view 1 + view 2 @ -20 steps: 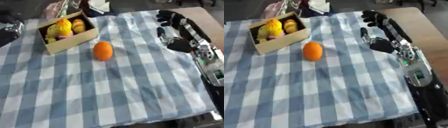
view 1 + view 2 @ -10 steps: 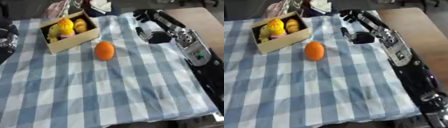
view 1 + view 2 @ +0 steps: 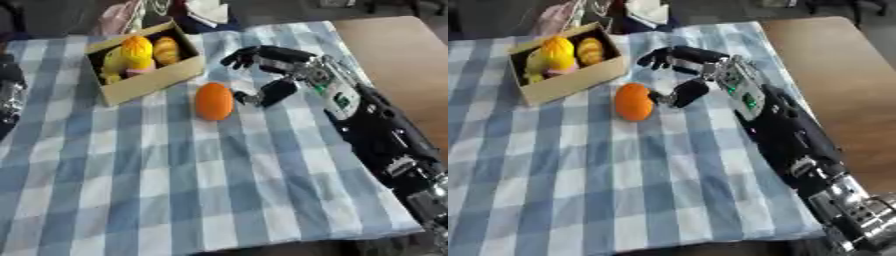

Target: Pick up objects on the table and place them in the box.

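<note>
Now the right hand reached in from the right, black and glossy with silver at the joints, its fingers spread wide and held nothing. The thumb pointed left towards the orange, its tip just beside the orange's right flank; whether it touched could not be told. The orange, smooth and round, lay on the cloth at about 8 o'clock from the palm. At 10 o'clock from the orange stood the box, plain brown cardboard, open-topped and set askew, near the orange but apart from it. Inside it sat rounded yellow and orange pieces with a bit of pink, not clearly made out. The cloth, soft with blue and white checks, covered most of the table, whose bare brown wood showed at 3 o'clock. The left eye view alone showed a dark and silver part, seemingly the left arm, at the 9 o'clock edge; its hand could not be made out. The right eye view showed more of the right forearm, down to silver parts at 5 o'clock.
</note>
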`<state>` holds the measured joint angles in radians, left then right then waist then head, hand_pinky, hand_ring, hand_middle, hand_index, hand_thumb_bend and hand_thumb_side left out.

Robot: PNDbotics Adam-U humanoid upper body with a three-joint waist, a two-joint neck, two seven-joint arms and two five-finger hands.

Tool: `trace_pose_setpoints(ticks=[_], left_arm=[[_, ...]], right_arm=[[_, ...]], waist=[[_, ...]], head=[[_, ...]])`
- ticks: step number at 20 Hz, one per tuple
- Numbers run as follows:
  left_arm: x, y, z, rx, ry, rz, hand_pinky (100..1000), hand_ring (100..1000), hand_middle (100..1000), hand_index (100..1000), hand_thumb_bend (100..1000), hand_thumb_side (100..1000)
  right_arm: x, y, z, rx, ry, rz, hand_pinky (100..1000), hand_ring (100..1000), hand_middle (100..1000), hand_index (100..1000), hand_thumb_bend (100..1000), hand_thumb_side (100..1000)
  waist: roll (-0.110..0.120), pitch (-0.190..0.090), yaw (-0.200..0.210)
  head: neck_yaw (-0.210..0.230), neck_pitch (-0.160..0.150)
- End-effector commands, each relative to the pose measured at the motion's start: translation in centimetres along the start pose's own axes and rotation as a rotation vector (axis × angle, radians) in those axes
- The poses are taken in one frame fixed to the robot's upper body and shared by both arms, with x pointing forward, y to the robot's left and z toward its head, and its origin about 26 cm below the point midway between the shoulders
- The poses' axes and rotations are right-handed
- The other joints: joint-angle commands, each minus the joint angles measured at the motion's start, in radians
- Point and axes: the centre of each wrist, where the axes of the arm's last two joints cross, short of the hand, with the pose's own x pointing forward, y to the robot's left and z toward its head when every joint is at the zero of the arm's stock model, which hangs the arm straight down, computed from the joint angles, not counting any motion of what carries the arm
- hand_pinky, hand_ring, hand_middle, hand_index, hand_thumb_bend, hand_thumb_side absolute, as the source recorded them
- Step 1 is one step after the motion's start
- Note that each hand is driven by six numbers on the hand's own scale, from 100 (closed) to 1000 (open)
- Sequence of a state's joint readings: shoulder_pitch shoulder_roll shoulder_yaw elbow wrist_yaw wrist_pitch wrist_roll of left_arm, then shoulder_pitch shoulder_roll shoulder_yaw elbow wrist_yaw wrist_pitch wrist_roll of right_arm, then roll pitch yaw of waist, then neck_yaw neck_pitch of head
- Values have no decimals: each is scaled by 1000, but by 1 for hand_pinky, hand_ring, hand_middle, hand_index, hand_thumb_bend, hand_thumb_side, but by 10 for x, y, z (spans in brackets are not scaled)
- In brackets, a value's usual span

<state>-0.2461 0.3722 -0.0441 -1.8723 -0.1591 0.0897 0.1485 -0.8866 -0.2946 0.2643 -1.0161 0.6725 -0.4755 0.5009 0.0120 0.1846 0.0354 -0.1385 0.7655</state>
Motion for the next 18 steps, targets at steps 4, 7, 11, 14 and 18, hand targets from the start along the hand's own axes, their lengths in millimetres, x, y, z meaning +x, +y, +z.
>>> trace_pose_setpoints(ticks=[4, 7, 11, 14, 18], left_arm=[[8, 2, 0, 0, -26, 3, 722, 595, 598, 753, 179, 577], [8, 0, 1, -8, -24, 5, 722, 595, 597, 753, 177, 577], [7, -2, 2, -15, -20, 9, 722, 594, 596, 754, 175, 580], [6, -3, 2, -16, -16, 12, 721, 590, 591, 753, 171, 582], [5, -6, 4, -17, -7, 21, 719, 583, 584, 753, 167, 587]], right_arm=[[8, -3, -21, 48, -21, 106, 849, 860, 906, 959, 223, 405], [11, 0, -28, 63, -37, 121, 849, 856, 894, 954, 216, 395], [14, 5, -35, 75, -41, 134, 841, 837, 846, 915, 163, 331], [15, 2, -35, -7, -37, 145, 802, 768, 691, 740, 100, 181], [14, -10, -31, -170, -26, 184, 786, 738, 614, 679, 100, 137]], waist=[[-9, -14, 12], [-10, -14, 17], [-11, -15, 20], [-13, -15, 23], [-15, -16, 28]], head=[[-12, 5], [-14, 5], [-18, 5], [-17, 5], [-19, 5]])
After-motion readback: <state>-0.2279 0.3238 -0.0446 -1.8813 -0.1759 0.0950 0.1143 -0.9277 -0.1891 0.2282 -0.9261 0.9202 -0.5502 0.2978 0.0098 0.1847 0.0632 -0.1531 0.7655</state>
